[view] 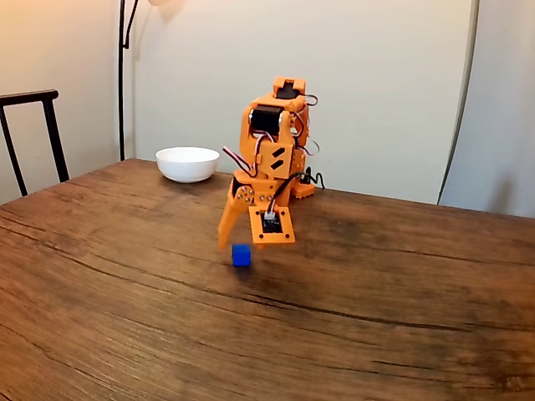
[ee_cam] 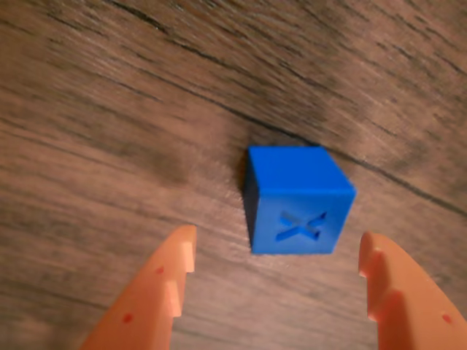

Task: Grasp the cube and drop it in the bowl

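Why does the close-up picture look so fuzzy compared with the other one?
In the wrist view the table grain smears, and the cube and open tool have soft edges; the fixed view is sharper, its cube and bowl evenly lit.

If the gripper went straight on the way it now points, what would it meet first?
Most likely the cube: it sits just ahead of the open gripper, between the finger lines, on the table. Depth is uncertain.

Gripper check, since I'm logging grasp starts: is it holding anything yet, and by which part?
Nothing is held. In the wrist view the gripper is open, its fingers apart from the cube, which sits on the table.
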Action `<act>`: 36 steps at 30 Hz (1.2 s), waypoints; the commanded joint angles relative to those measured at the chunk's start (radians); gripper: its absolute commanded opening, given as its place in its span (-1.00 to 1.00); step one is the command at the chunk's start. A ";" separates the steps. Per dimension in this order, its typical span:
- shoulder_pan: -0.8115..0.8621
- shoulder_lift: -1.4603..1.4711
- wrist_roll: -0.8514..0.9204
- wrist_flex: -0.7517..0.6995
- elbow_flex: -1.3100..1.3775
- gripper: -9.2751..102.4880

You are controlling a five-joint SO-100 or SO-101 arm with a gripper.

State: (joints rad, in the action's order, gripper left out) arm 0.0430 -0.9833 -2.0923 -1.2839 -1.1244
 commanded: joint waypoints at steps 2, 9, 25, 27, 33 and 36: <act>0.014 -0.011 -0.003 0.048 0.038 -0.29; 0.014 -0.011 -0.003 0.038 0.028 -0.40; 0.014 -0.011 -0.043 0.031 0.029 -0.72; 0.014 -0.011 -0.049 0.006 0.043 -0.67; 0.017 -0.028 -0.054 -0.060 0.048 -0.77; 0.012 -0.029 -0.060 -0.063 0.084 -0.76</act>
State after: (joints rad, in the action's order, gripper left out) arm 0.0476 -0.9771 -2.1430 -1.3376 -1.1091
